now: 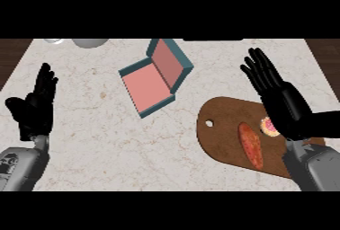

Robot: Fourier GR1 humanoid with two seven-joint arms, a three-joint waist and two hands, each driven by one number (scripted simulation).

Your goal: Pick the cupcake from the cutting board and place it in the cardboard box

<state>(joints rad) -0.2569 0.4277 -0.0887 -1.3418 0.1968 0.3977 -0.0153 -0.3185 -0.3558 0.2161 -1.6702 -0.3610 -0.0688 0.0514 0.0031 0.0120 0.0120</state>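
A brown cutting board (222, 134) lies on the counter at the right. On it sits a small cupcake (268, 126) with pink icing, partly hidden behind my right hand (285, 105). That hand is open, fingers straight and pointing away, held just right of and over the cupcake. A reddish sausage-like item (251, 144) lies on the board left of the cupcake. The box (154, 78) stands open at centre back, teal outside and pink inside, lid tilted up to the right. My left hand (34, 108) rests open at the left edge, fingers up.
A white bowl (90, 42) and a small pale object (54, 41) sit at the counter's far left edge. Dark wood shows beyond the counter's left and right sides. Marble counter (119, 148) stretches between the box and the board.
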